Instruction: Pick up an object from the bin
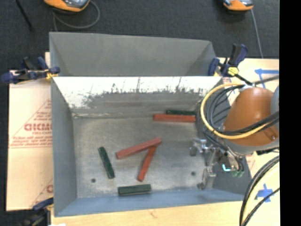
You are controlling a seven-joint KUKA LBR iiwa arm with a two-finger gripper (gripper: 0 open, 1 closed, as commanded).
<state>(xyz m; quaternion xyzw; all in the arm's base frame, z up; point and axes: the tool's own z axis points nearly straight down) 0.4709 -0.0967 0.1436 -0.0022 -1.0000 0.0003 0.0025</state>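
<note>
My gripper hangs low by the bin's right wall, open, with nothing between its fingers. Nearest to it, at the back right, a red stick lies flat with a dark green stick just behind it against the back wall. Left of the gripper, in the middle of the floor, a long red stick lies slanted, and a shorter red stick leans away from its right end. The gripper touches none of them.
A dark green stick lies slanted at the left of the floor, and another green stick lies along the front wall. The arm's orange cover and cable loops hang over the bin's right rim.
</note>
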